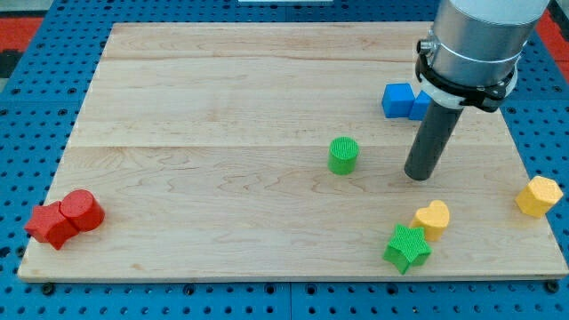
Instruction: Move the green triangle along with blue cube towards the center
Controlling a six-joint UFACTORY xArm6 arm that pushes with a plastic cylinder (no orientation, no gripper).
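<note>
My tip (418, 175) rests on the board (213, 107), bare & touching nothing, just below the blue cube (398, 100) & a 2nd blue block (420, 107) behind the rod, w/ green cylinder (343, 156) to the view's left; no green triangle discernible.

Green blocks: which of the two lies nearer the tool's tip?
The green cylinder, left of my tip; the green star sits farther off, by the bottom edge.
</note>
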